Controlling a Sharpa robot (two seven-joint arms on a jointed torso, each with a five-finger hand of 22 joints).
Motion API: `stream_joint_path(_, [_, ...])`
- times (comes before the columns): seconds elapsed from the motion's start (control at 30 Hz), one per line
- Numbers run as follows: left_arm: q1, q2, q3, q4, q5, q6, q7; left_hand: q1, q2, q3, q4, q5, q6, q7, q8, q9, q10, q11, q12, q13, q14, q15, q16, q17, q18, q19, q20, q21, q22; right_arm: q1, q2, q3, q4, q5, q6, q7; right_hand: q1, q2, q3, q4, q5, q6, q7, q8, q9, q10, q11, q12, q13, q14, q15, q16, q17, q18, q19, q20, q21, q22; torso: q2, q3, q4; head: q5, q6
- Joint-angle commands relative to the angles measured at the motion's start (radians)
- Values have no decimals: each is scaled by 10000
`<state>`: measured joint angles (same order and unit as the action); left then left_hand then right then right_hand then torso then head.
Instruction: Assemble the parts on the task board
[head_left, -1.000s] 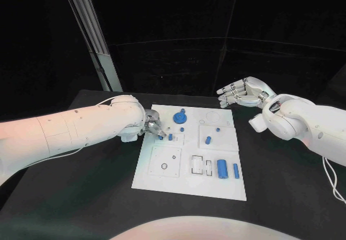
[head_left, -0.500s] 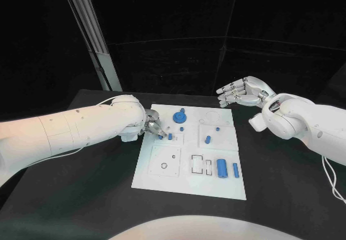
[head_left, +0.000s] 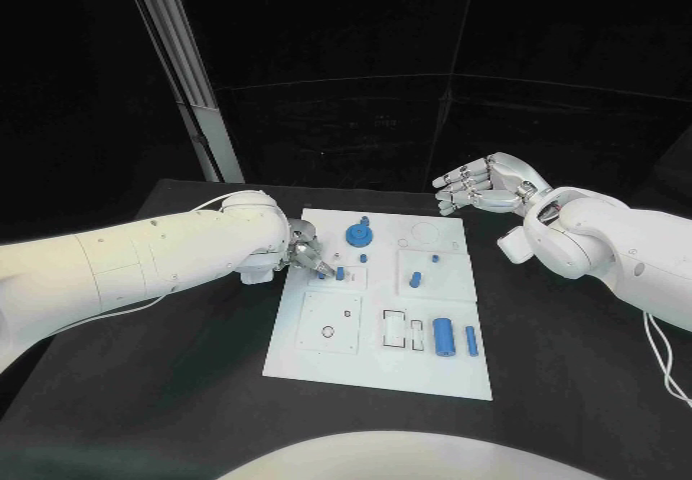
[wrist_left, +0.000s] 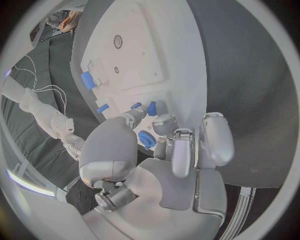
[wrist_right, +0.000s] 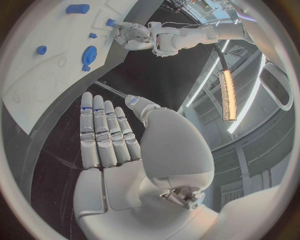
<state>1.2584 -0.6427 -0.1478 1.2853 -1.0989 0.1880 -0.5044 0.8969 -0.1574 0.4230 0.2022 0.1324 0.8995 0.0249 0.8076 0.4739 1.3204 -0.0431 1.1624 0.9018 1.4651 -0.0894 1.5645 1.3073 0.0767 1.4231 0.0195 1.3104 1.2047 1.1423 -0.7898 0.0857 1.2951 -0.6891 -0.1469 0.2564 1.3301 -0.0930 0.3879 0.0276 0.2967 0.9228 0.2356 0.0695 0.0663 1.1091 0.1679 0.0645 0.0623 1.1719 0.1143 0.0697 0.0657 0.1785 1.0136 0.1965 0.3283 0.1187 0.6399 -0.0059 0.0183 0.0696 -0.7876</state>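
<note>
Task board (head_left: 378, 345) lying flat mid-desk, where the left hand (head_left: 306, 255) at its far-left edge apparently pinches a small blue part (head_left: 339, 271) that may tilt and jam; right hand (head_left: 483, 185) hovers beyond the board's far-right corner, fingers close together, holding nothing.

Head cam looks down from above; both wrist cams sit behind their hands, all catching the white board (head_left: 378, 340).

The white board (head_left: 378, 375) lies flat on the table. A round blue part (head_left: 361, 235) sits near its far edge. A small blue peg (head_left: 339, 272) is near the left edge, at my left hand's fingertips. Two blue bars (head_left: 446, 337) lie near the right edge.
</note>
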Motion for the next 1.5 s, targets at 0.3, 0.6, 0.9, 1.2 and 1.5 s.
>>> stream_joint_path(0.3, [-27, -149, -25, -87, 489, -1586, 841, 463, 323, -1594, 698, 13, -765, 258, -354, -76, -1010, 207, -1100, -1617, 931, 60, -183, 2135, 268, -458, 39, -920, -1090, 17, 16, 4, -17, 29, 65, 49, -74, 28, -7, -69, 77, -76, 16, -26, 3, -55, 1, 22, -6, -63, -7, -59, -14, -1, 4, 98, -65, -14, 3, 3, -11, -33, 57])
stream_joint_path(0.6, [-15, -281, -21, -148, 1497, -2883, 2107, 1367, 408, -2720, 868, 24, -1649, 800, -1184, -793, -2433, 712, -2282, -3186, 416, 482, -1174, 453, 695, -1502, 435, -2934, -3344, 16, 7, 4, -26, 29, 76, 29, -71, 27, -5, -78, 92, -80, 17, -26, 3, -61, 2, 21, -6, -70, -6, -59, -15, 0, 5, 98, -71, -18, -4, 9, 3, -75, 76])
stream_joint_path(0.9, [-3, -5, -31, -452, 1773, -4151, 5087, 3893, 988, -3079, 44, 87, -2087, 1354, -1698, -1574, -4588, 1279, -3667, -4331, -2493, 996, -5284, -5109, 989, -3160, 863, -5904, -5922, 16, 39, 3, -77, 29, 63, 29, -71, 27, -5, -78, 92, -80, 17, -26, 3, -61, 2, 21, -6, -70, -6, -59, -15, 0, 5, 98, -71, -18, 6, 7, -3, -76, 122])
stream_joint_path(1.2, [-6, 636, -306, -1026, -488, -4435, 6817, 5757, 471, -1967, -1462, 59, -1195, 1541, -3505, -3085, -4670, 1544, -5922, -6601, -3401, 1236, -6056, -6560, 1080, -3364, 1084, -6487, -6269, 16, 108, 3, -102, 29, 77, 29, -64, 29, 0, -93, 107, -84, 18, -26, 3, -67, 2, 22, -6, -78, -5, -59, -14, 1, 8, 99, -80, -24, 16, 4, -33, -130, 170])
stream_joint_path(1.5, [-31, 1147, -528, -1413, -2108, -3992, 6547, 5503, 249, -1851, -1900, 61, -511, 1433, -4250, -3669, -4202, 1481, -6594, -7521, -1728, 1084, -4367, -5003, 1072, -2442, 994, -6065, -6103, 15, 145, 3, -108, 29, 87, 35, -64, 29, 0, -93, 107, -84, 18, -26, 3, -67, 2, 22, -6, -78, -5, -59, -14, 1, 8, 99, -80, -24, 21, -9, -3, -180, 169])
